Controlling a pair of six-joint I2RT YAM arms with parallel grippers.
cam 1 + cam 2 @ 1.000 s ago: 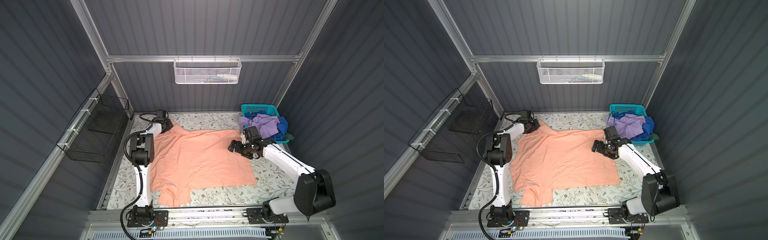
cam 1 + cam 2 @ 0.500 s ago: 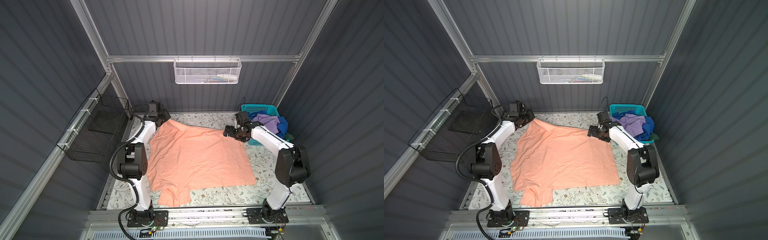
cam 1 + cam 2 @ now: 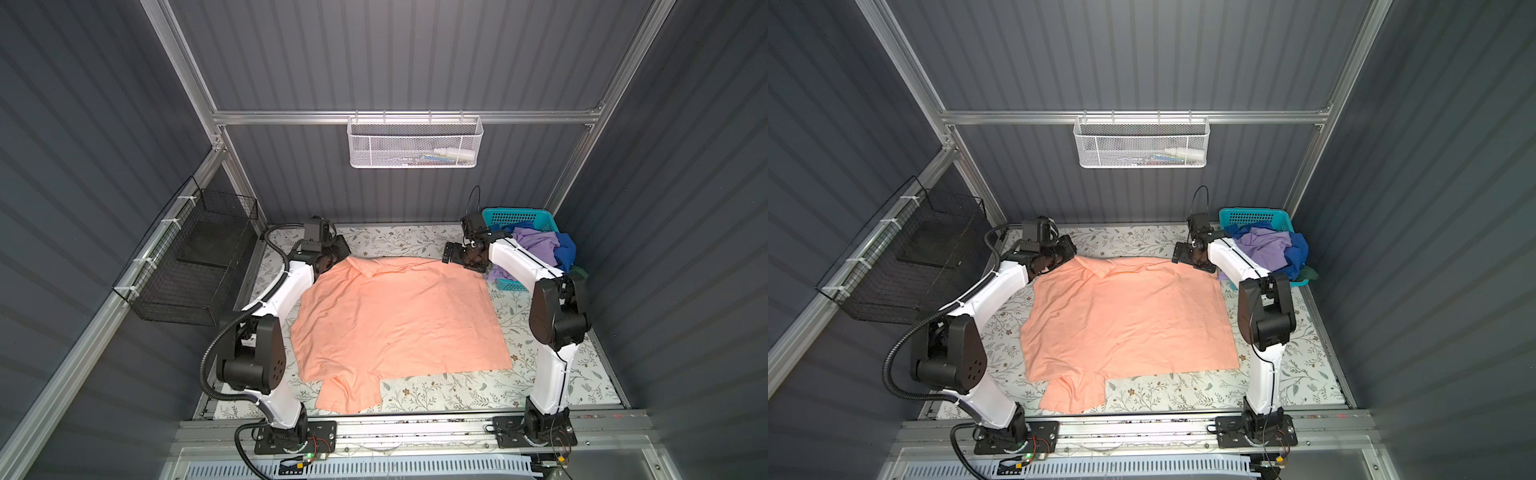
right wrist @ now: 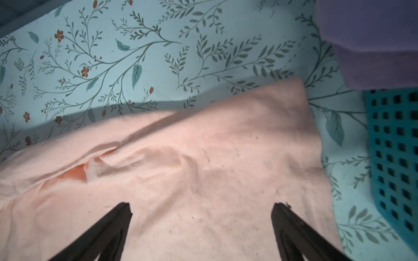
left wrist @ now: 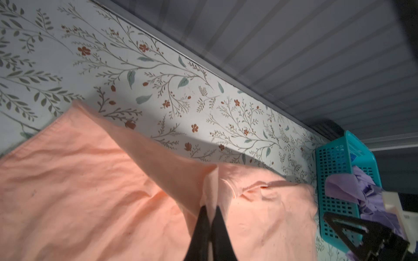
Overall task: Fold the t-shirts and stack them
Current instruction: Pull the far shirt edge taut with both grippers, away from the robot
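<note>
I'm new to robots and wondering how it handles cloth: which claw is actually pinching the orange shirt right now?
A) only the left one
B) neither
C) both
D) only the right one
A: in the left wrist view the left gripper is shut on a raised pinch of the peach-orange t-shirt, while the right gripper stands wide open over the cloth, gripping nothing.

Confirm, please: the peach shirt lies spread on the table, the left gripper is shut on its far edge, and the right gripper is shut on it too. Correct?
No: the right gripper is open, jaws apart over the shirt, as the right wrist view shows. The left gripper is shut on the far edge.
</note>
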